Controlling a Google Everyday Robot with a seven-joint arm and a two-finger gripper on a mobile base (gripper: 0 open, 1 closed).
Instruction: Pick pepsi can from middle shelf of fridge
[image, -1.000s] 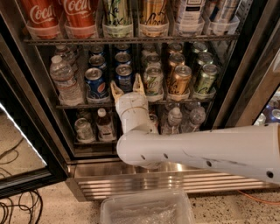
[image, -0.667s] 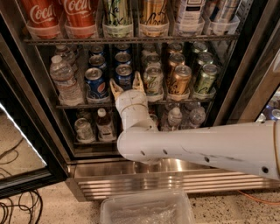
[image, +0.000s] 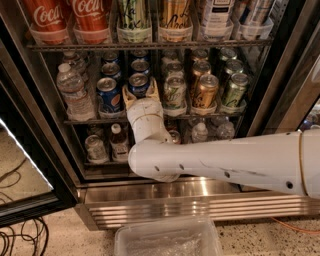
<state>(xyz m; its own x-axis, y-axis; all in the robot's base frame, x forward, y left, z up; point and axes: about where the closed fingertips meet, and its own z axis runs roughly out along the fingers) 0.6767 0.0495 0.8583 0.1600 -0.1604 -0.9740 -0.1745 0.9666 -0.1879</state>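
I'm hovering the gripper (image: 140, 92) at the fridge's (image: 210, 196) middle shelf (image: 222, 116), fingers spread wide, straddling the pepsi can (image: 139, 83) at its 12 o'clock, logo can (image: 108, 95) sitting at 9 o'clock

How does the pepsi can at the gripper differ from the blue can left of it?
The pepsi can has the gripper right at it; the blue logo can stands free. The blue logo can shows its front with a round red-white logo; the pepsi can shows only its top and upper side above the gripper. Both are short, upright blue cans with silver tops on the middle shelf.
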